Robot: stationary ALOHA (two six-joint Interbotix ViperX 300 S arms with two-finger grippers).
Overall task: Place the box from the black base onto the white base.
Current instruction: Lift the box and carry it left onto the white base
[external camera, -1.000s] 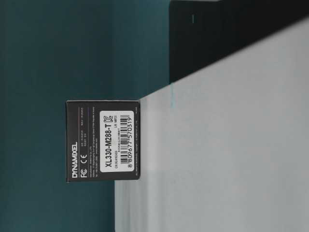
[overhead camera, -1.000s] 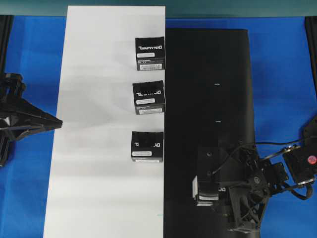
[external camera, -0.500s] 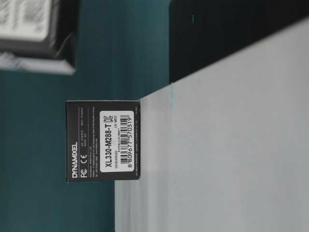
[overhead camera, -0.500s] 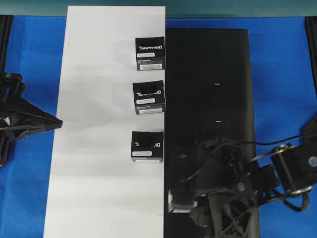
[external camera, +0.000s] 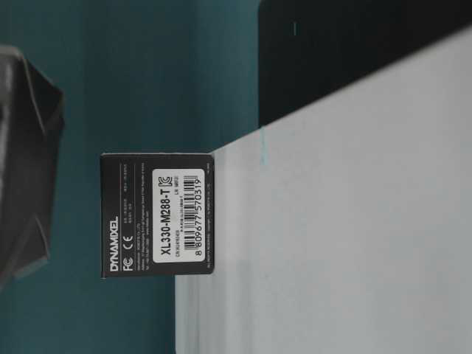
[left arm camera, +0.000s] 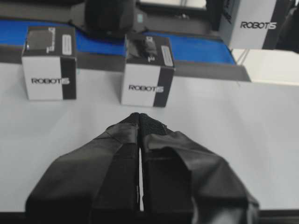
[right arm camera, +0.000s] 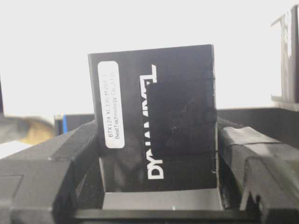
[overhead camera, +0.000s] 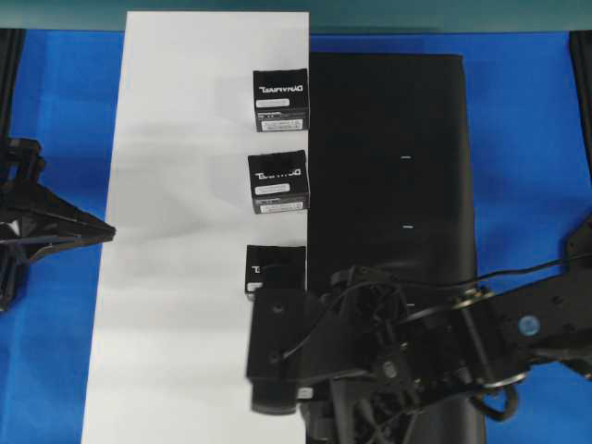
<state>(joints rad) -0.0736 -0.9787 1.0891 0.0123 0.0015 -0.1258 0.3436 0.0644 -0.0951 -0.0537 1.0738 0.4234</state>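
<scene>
Three black Dynamixel cartons (overhead camera: 280, 100) are seen standing in a row on the white base (overhead camera: 176, 277), close to its edge beside the black base (overhead camera: 388, 139). The fourth box (right arm camera: 156, 116) is held between the fingers of the right tool (overhead camera: 277, 356), as the right wrist view shows clearly: both pads are pressed against its sides. In the overhead view this tool is reached across the border of the two sheets, and the box is judged to be above the white base, just below the third carton, although it is mostly hidden there by the arm. No box is seen on the black base. The left tool (left arm camera: 140, 122) is closed with nothing in it and rests at the left of the blue tabletop (overhead camera: 55, 111). Only lowering and release appear to be left.
</scene>
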